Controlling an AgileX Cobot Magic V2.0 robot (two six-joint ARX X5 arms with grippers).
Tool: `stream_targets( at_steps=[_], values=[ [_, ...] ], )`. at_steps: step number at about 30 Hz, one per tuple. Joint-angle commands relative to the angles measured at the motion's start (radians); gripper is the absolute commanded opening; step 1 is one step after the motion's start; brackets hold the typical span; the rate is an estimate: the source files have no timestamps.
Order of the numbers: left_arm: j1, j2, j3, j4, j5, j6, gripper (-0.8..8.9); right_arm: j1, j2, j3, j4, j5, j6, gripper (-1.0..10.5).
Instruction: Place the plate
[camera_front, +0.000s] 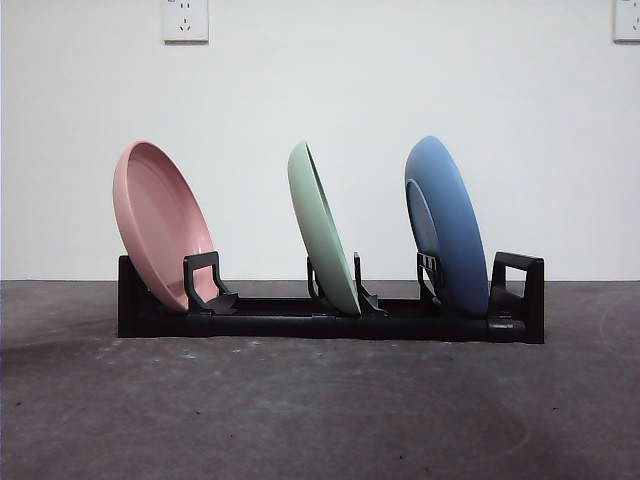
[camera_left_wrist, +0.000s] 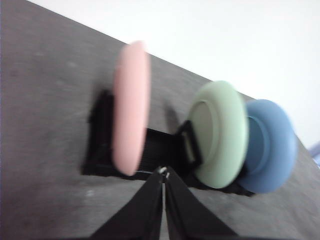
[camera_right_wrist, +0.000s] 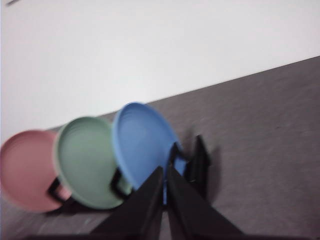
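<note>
Dark grey table (camera_front: 300, 410) under black rack (camera_front: 330, 322), white wall (camera_front: 400, 90) behind; both tools' jaws closed, empty.

I see three plates standing on edge in a black rack (camera_front: 330, 322) across the middle of the frame. The pink plate (camera_front: 160, 225) is on the left and leans left. The green plate (camera_front: 322, 228) is in the middle. The blue plate (camera_front: 446, 225) is on the right. None of them touch.
</note>
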Motion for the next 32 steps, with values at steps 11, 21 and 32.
stream_targets(
  at_steps=[11, 21, 32],
  values=[
    [-0.129, 0.263, 0.393, -0.27, 0.283, 0.222, 0.09, 0.029, 0.328, 0.262, -0.193, -0.423, -0.25, 0.1],
    [-0.21, 0.283, 0.444, -0.334, 0.33, 0.396, 0.09, 0.09, 0.398, 0.277, -0.199, -0.492, -0.33, 0.1],
    [-0.212, 0.285, 0.444, -0.32, 0.29, 0.423, 5.08, 0.09, 0.398, 0.277, -0.186, -0.485, -0.328, 4.2]
  ],
)
